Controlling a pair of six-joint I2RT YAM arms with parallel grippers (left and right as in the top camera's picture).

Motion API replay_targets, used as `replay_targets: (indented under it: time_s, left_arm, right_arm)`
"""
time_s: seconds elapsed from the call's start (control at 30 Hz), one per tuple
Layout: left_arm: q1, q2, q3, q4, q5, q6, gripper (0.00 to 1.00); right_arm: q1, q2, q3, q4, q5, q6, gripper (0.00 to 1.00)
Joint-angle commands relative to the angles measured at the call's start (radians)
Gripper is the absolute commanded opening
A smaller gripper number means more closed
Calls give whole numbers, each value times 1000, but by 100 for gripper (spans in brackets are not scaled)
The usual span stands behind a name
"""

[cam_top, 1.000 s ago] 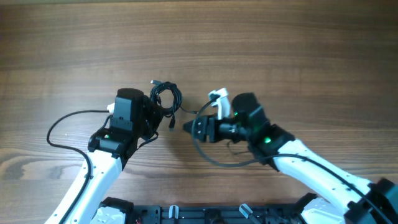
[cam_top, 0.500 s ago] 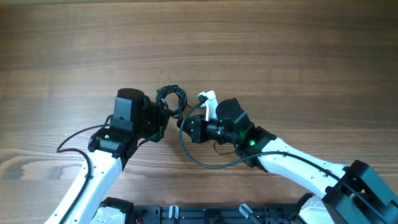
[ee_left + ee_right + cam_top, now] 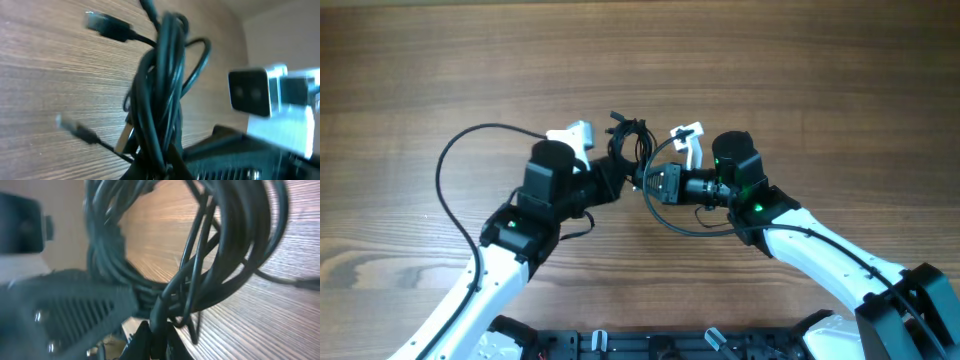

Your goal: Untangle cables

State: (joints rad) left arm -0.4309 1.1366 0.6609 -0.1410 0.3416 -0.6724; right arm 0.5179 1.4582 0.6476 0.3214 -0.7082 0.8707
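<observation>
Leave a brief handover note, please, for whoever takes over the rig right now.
Left end effector: shut on the cables, pinching the bundle's lower strands.
Right end effector: shut on the cables too, from the opposite side.
Cables: one coiled bundle between the two end effectors, over the middle of the table, plug ends sticking out.
Done: both grips taken.
Left: nothing separated yet; probably draw the arms apart gently to loosen the loops.

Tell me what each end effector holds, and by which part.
Both are shut on the cables: the left end effector and the right end effector each pinch bunched strands at the coil's edge nearest the robot.
</observation>
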Motion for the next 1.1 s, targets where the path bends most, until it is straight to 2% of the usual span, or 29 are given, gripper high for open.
replay_targets:
  time_s: [0.0,0.17,0.3,0.33,0.37,0.4,0.43,0.47,0.5,0.57,0.63,0.67,0.73,0.77,0.8,0.9,1.0,1.07]
  left_arm:
    - [-107,-14,7,-23,122,203,4]
    - [-113,-14,7,-85,122,278,4]
    - [-113,-14,7,-153,122,382,4]
    - [-112,-14,7,-157,122,382,4]
    - [-112,-14,7,-152,121,381,4]
    - [-107,-14,7,-135,113,346,4]
    - [-98,-14,7,-116,80,275,4]
    - [-81,-15,7,-100,26,167,4]
    - [-63,-15,7,-95,-23,88,4]
    - [10,-16,7,-95,-119,-166,4]
    - [102,-16,7,-100,-130,-455,4]
    - [124,-16,7,-104,-130,-537,4]
    - [170,-16,7,-103,-130,-782,4]
    - [180,-16,7,-106,-122,-977,4]
    - [179,-16,7,-109,-121,-1080,4]
    - [177,-15,7,-111,-72,-1272,4]
    - [173,-15,7,-111,-57,-1347,4]
    - [150,-15,7,-111,-55,-1385,4]
  right_arm:
    - [-15,-16,8,34,98,60,4]
    - [-80,-16,8,31,68,88,4]
    - [-124,-16,8,42,10,158,5]
    - [-125,-16,8,43,10,165,10]
    - [-124,-16,8,43,1,177,26]
    - [-124,-16,8,36,-10,171,36]
    - [-125,-16,8,26,-12,140,50]
    - [-125,-16,8,13,-12,96,78]
    - [-125,-16,8,0,-12,48,100]
    - [-125,-16,8,-28,-11,-19,100]
    - [-122,-16,8,-75,-3,-132,100]
    - [-122,-16,8,-97,2,-137,100]
    - [-122,-15,8,-127,4,-135,98]
    - [-112,-11,8,-127,18,-135,95]
    - [-99,-8,8,-126,43,-135,94]
    - [-24,10,8,-100,145,-105,93]
    - [65,40,8,-30,256,-19,88]
    - [107,59,8,32,309,89,80]
